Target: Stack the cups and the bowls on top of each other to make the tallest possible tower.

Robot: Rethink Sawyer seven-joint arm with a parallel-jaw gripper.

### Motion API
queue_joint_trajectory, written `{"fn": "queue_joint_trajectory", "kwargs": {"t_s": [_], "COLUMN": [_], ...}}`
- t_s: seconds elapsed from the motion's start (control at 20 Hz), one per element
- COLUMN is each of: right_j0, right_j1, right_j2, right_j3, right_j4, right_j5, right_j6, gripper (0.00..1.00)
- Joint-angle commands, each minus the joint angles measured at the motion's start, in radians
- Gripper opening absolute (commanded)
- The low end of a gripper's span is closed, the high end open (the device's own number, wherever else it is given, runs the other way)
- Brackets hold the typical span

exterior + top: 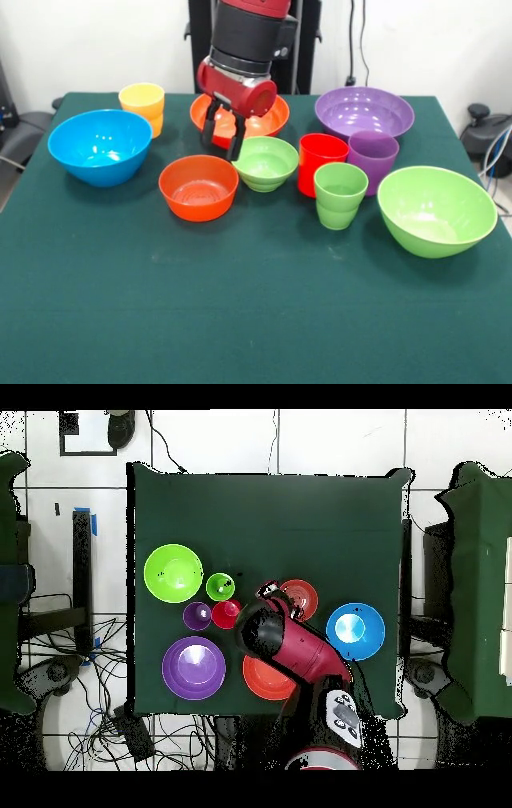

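front camera faces robot across table — overhead looks straight down.

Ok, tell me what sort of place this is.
Probably a robotics lab, not a kitchen. A red and black arm on a pedestal works at a green-covered table set with plastic bowls, and loose cables trail over the tiled floor.

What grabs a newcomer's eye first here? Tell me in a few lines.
The red and black Sawyer arm comes down from the far side, its gripper open just above the small ribbed light green plastic bowl near the table's middle. Around it, glossy plastic bowls and cups stand scattered on the dark green table, nothing stacked, with the large blue plastic bowl and large light green plastic bowl at opposite sides.
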Motion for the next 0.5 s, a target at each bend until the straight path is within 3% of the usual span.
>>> {"fn": "queue_joint_trajectory", "kwargs": {"t_s": [0.05,0.5], "right_j0": [0.040,0.094], "right_j1": [0.059,0.086], "right_j2": [0.115,0.097], "right_j3": [0.069,0.047], "right_j4": [0.071,0.122], "right_j5": [0.014,0.028], "right_j6": [0.262,0.306], "gripper": [1.00,1.00]}}
